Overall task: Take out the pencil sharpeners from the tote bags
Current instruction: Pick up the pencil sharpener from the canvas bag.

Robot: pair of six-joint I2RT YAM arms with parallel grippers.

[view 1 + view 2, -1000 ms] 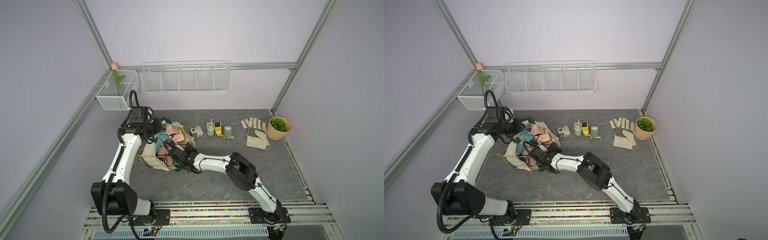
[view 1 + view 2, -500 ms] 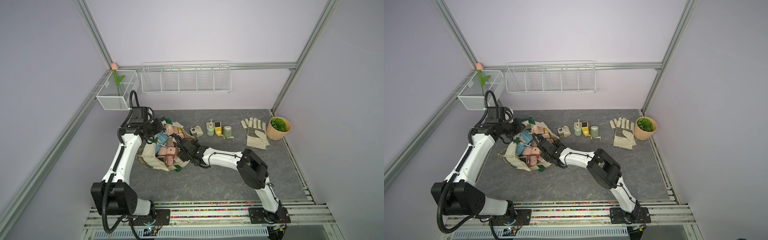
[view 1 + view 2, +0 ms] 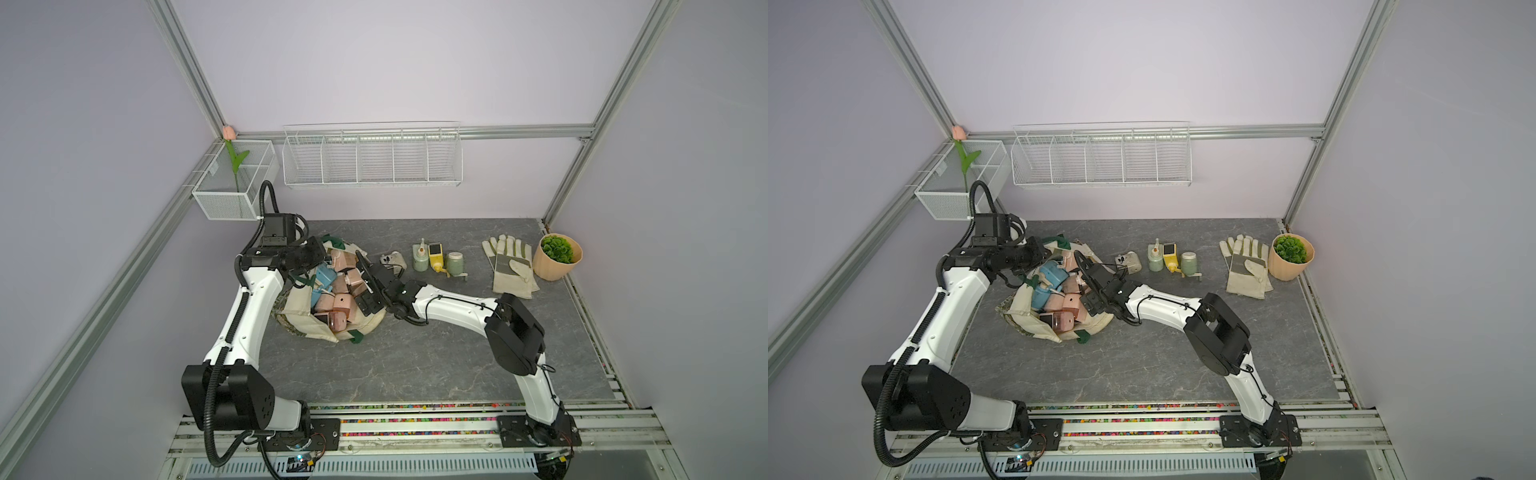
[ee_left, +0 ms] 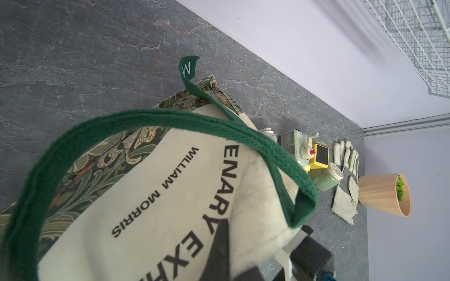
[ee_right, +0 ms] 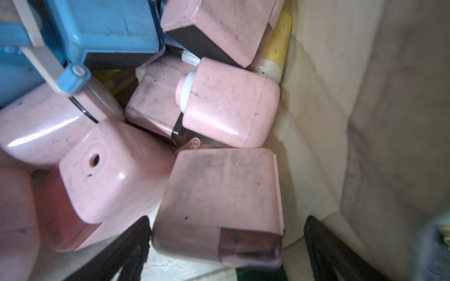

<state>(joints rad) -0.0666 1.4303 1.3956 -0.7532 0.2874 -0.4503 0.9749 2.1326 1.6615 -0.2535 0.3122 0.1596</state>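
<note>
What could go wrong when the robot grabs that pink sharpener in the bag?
1. The open right end effector straddles a pink sharpener packed tight against others and the tote bag wall; closing might pinch cloth or nudge a neighbour.
2. The left end effector pinches the bag's rim; if that slips, the mouth could sag over the pile.

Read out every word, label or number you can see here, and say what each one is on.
"WILLIAM MORRIS": dark print on the cream tote bag.
"ENARY": larger print, same bag, start hidden behind the green handle.
"EXH": same bag, cut off at the picture's edge.
"M": white, on a green strap end.
Pencil sharpeners: no readable text.
</note>
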